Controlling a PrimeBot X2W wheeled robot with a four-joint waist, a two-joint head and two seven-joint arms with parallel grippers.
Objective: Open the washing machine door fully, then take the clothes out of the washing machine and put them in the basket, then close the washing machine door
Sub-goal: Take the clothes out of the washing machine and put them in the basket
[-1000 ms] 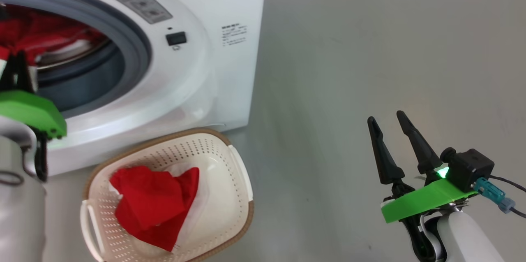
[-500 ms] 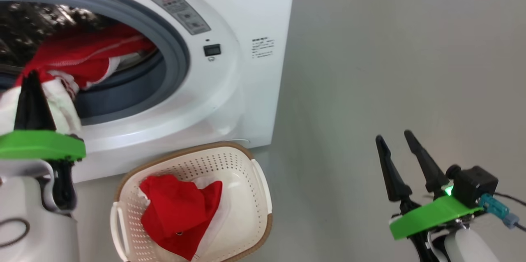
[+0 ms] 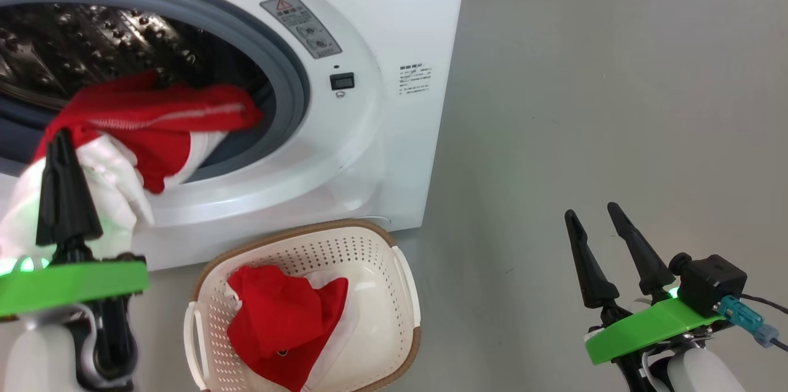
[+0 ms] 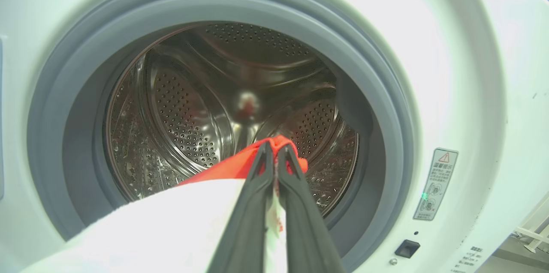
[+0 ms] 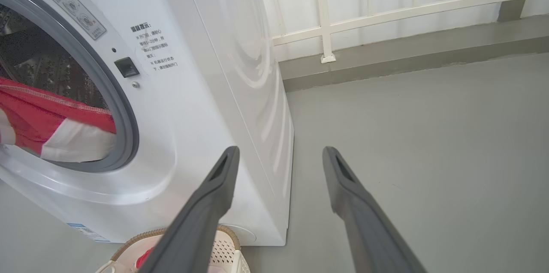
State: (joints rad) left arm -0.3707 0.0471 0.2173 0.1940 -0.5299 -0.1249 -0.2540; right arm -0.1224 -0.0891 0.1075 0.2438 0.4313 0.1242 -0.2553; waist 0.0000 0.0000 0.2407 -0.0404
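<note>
Left hand pinched on the clothes, stretched lengthwise out the washing machine mouth; right hand spread, empty.

A grey warning label with a red triangle sign is being shown on the washing machine front, right of the drum opening; its small print is not being resolved. A printed Chinese text block is being shown further right on the same panel, with characters too small to be read reliably.
</note>
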